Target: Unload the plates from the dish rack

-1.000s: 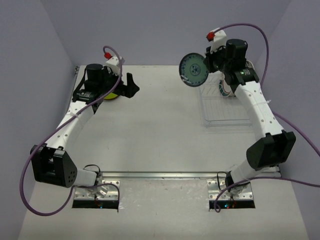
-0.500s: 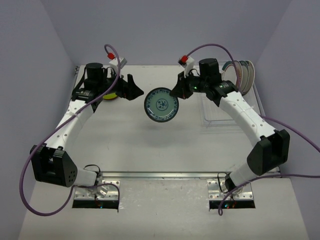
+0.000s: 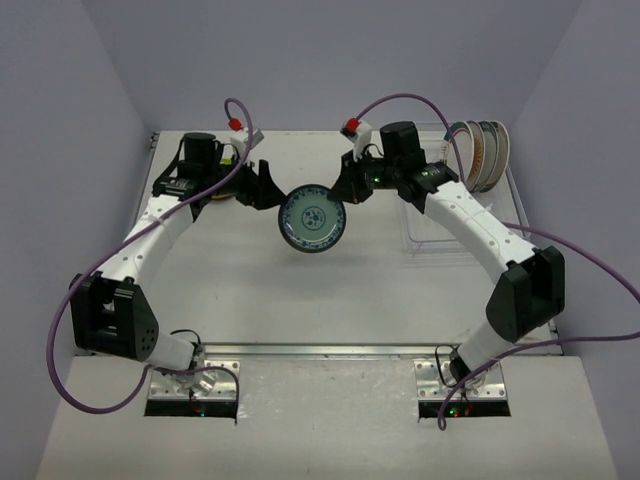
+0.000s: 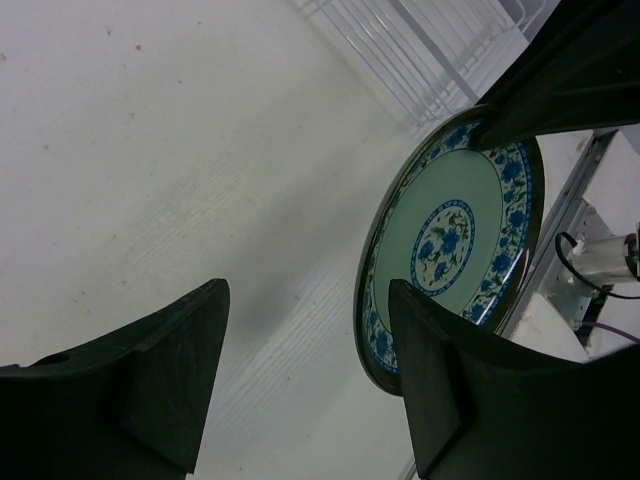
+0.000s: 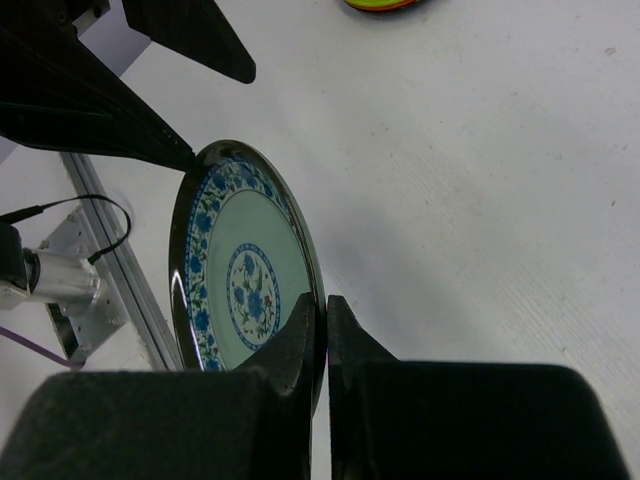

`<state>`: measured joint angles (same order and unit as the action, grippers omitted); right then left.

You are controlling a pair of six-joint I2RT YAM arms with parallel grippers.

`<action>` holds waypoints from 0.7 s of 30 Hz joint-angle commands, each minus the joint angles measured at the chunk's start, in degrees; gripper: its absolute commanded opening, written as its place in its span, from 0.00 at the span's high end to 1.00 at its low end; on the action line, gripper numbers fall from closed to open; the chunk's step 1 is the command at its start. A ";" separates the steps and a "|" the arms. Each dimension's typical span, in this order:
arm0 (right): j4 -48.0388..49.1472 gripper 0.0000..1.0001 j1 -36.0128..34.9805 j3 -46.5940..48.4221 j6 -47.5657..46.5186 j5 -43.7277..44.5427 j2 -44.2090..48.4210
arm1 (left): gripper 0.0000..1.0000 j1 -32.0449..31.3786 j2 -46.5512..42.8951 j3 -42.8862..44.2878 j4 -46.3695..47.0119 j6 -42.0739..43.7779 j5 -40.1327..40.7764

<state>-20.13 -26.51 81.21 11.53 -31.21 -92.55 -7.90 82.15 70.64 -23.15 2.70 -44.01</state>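
text: none legible | labels: none | brands: none | numbers: none | signs: none

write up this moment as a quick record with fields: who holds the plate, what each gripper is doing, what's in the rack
held plate: teal-patterned plate, in the air above the table, between the two arms
right gripper: shut on the plate's rim
left gripper: open, at the plate's opposite rim, not clamped on it
dish rack: near slots bare
plates in rack: a few larger ones standing at the far end
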 commanded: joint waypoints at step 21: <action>2.38 0.56 -0.74 3.86 1.83 6.75 0.70 | 1.00 1.58 5.57 0.46 0.92 -1.56 3.31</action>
<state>-19.68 -27.14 82.65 12.31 -28.19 -92.86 -8.49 85.48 68.99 -23.38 2.91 -44.17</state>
